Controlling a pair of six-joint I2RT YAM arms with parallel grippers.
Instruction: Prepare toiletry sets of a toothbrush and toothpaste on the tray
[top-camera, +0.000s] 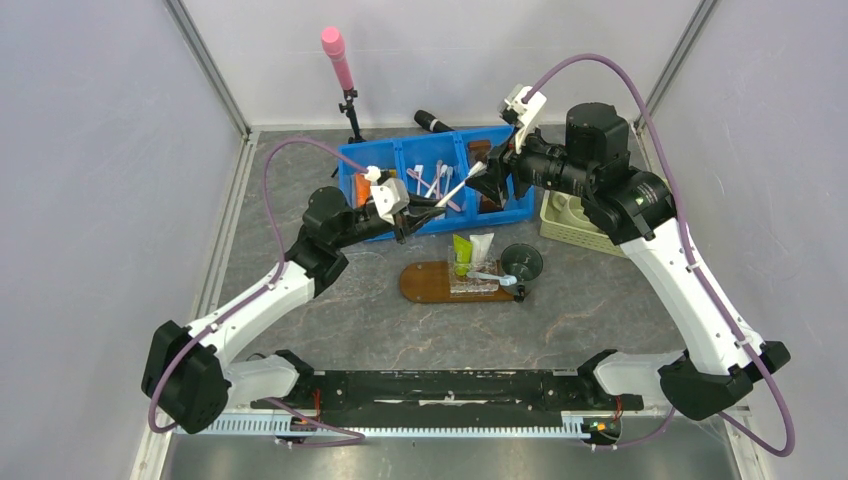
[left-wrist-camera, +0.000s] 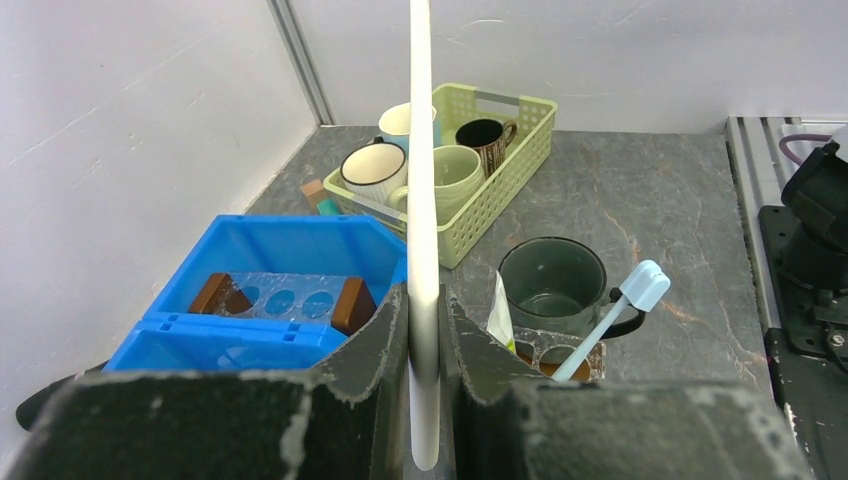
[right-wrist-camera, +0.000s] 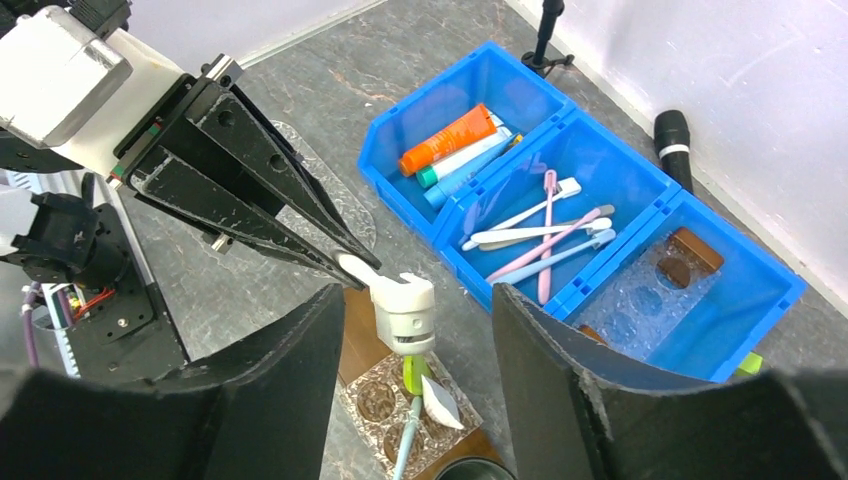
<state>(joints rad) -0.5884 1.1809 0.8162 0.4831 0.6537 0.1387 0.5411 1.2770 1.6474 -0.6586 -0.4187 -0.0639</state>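
Observation:
The dark wooden tray (top-camera: 420, 283) lies mid-table. A clear holder on it carries a green toothpaste (top-camera: 462, 250), a white toothpaste (top-camera: 482, 245) and a light blue toothbrush (top-camera: 490, 277). That toothbrush's capped head (left-wrist-camera: 642, 287) shows in the left wrist view. My left gripper (top-camera: 415, 207) (left-wrist-camera: 424, 292) is shut on the handle of a white toothbrush (left-wrist-camera: 421, 150), held above the tray. Its capped head (right-wrist-camera: 403, 310) sits between the fingers of my right gripper (right-wrist-camera: 415, 295) (top-camera: 488, 178), which is open and not touching it.
Behind the tray stands the blue bin (top-camera: 352, 160) (right-wrist-camera: 478, 62), holding an orange tube (right-wrist-camera: 450, 140), pink and white toothbrushes (right-wrist-camera: 545, 230) and another clear holder (left-wrist-camera: 280, 298). A dark mug (top-camera: 522, 262) stands by the tray's right end. At the right is a pale green basket (left-wrist-camera: 520, 160) of mugs.

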